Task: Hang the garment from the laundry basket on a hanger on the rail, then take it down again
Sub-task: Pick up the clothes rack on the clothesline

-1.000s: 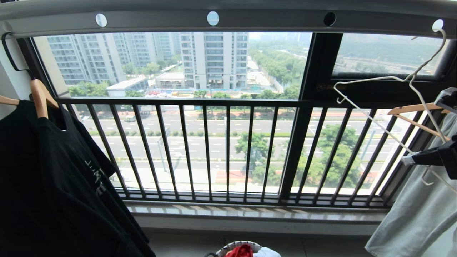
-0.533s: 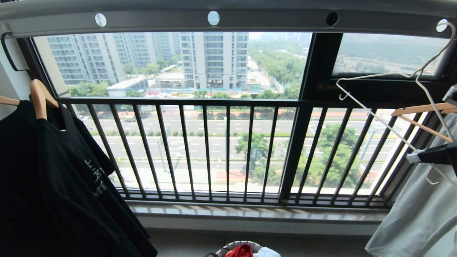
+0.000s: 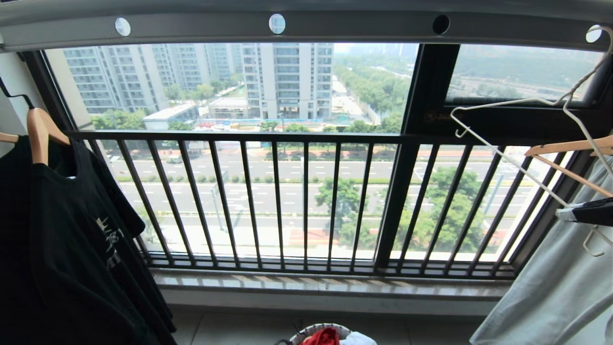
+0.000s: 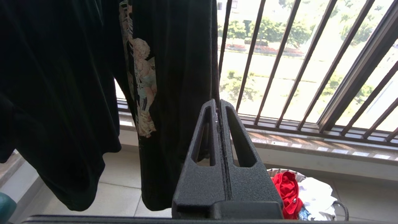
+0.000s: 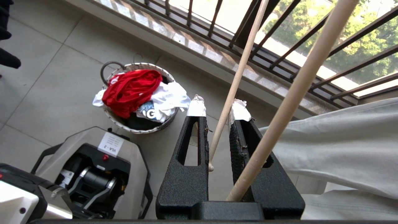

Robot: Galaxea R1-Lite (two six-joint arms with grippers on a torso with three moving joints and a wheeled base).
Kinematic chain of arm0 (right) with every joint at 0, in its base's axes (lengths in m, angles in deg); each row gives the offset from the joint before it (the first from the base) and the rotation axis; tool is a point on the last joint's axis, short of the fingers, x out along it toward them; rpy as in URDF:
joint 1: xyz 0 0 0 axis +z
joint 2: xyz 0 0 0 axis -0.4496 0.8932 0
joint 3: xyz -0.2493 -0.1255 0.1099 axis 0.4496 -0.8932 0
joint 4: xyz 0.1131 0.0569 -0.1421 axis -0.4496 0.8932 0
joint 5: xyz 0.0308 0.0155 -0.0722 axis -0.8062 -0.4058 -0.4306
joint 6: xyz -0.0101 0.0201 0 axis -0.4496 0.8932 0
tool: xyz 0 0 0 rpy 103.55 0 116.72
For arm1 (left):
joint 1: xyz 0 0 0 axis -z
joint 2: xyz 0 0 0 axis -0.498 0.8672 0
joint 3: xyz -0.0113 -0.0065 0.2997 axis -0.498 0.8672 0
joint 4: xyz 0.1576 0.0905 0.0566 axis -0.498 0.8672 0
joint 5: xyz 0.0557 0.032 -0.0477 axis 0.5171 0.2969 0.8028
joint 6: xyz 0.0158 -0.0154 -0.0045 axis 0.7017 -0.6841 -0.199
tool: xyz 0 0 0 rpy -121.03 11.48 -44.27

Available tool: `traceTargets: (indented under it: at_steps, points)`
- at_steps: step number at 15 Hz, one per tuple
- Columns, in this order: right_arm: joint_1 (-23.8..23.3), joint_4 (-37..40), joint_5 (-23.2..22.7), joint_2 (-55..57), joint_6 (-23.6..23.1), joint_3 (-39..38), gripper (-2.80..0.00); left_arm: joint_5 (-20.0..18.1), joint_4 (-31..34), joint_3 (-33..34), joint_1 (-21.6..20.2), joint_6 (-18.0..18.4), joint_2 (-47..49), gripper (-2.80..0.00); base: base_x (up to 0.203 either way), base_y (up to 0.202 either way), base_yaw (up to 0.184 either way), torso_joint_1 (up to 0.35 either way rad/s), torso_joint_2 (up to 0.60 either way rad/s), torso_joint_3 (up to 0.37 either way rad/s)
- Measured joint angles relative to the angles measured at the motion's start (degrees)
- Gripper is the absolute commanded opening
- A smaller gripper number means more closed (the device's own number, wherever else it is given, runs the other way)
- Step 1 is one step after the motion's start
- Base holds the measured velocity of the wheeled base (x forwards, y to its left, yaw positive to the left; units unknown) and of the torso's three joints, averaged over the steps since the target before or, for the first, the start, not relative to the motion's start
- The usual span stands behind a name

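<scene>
The grey rail point(image 3: 359, 26) with round holes runs across the top. The whitish wire hanger point(image 3: 503, 155) hangs tilted at the far right, its hook curling round the rightmost hole. My right gripper point(image 3: 562, 213) is shut on the hanger's lower arm near its end; in the right wrist view the wire hanger point(image 5: 236, 77) passes between the taped tips of the right gripper point(image 5: 217, 109). The red garment point(image 5: 130, 90) lies crumpled in the laundry basket point(image 5: 140, 129) on the floor below. My left gripper point(image 4: 218, 104) is shut and empty beside a black T-shirt.
A black T-shirt point(image 3: 62, 230) on a wooden hanger hangs at the left. A pale grey-green garment point(image 3: 550, 287) on another wooden hanger hangs at the right, close to the right gripper. The dark railing point(image 3: 287, 201) and window sill stand ahead. White cloth point(image 5: 168, 96) shares the basket.
The right gripper has moved the wire hanger only slightly, keeping its hook at the rightmost hole. The black T-shirt has shifted slightly left.
</scene>
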Motion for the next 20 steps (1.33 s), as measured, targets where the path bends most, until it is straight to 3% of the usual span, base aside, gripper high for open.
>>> traceTargets:
  at_steps: [10, 16, 20]
  points:
    - [0.39, -1.14, -0.74, -6.2, 0.09, -3.94, -2.8, 0.02, 0.02, 0.0, 0.04, 0.0, 0.0, -2.8, 0.0, 0.0, 0.0, 0.0, 0.0, 0.0]
    - [0.63, -15.64, -0.65, -3.37, 0.15, -10.59, -2.8, 0.04, 0.0, 0.0, 0.0, 0.01, 0.0, -2.8, 0.0, 0.0, 0.0, 0.0, 0.0, 0.0]
    - [0.99, -15.96, -0.85, -4.58, 0.1, -11.82, -2.8, 0.01, 0.0, 0.0, 0.02, 0.01, 0.0, -2.8, 0.0, 0.0, 0.0, 0.0, 0.0, 0.0]
